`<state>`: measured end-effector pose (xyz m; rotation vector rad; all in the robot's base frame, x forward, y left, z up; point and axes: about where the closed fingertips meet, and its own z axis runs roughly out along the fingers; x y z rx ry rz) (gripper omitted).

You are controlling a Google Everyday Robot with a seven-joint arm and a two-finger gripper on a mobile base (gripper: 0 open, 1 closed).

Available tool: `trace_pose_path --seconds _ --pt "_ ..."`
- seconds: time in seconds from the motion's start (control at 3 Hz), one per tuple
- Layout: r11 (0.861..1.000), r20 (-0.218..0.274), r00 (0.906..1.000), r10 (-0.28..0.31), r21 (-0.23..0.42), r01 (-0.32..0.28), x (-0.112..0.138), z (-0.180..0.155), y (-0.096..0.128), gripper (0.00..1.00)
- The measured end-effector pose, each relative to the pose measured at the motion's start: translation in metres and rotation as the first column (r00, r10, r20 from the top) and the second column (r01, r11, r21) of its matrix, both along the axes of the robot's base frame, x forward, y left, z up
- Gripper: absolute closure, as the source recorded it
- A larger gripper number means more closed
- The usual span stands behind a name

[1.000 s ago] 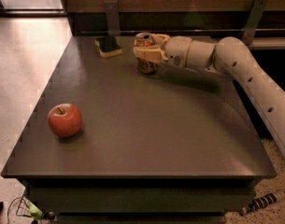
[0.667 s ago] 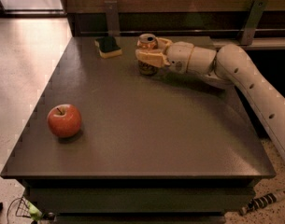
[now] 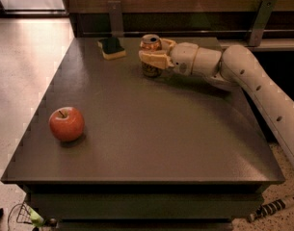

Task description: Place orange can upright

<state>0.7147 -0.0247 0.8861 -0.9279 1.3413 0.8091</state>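
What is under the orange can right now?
Only the table: the orange can stands upright on it, base in shadow. The hand is open around its middle, hiding the label band there.

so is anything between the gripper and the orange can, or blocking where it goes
Nothing visible. The gripper is open around the orange can, which stands upright on the table near its far edge. The sponge lies apart beside it, and the apple is far off at the near side.

Blocked at the back by claw (image 3: 149,57) open around orange can (image 3: 150,42), sponge (image 3: 111,47) near it. Open across the rest of surface (image 3: 166,138), save apple (image 3: 66,123) near the front.
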Motion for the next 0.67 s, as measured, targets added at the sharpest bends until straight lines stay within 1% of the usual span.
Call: trace_pose_path --seconds 0.33,0.67 --pt "1.000 0.000 1.0000 0.002 0.000 -0.002 -0.0002 0.0001 0.0014 0.20" --pt "1.000 0.000 1.0000 0.007 0.000 -0.007 -0.0006 0.0003 0.0044 0.00"
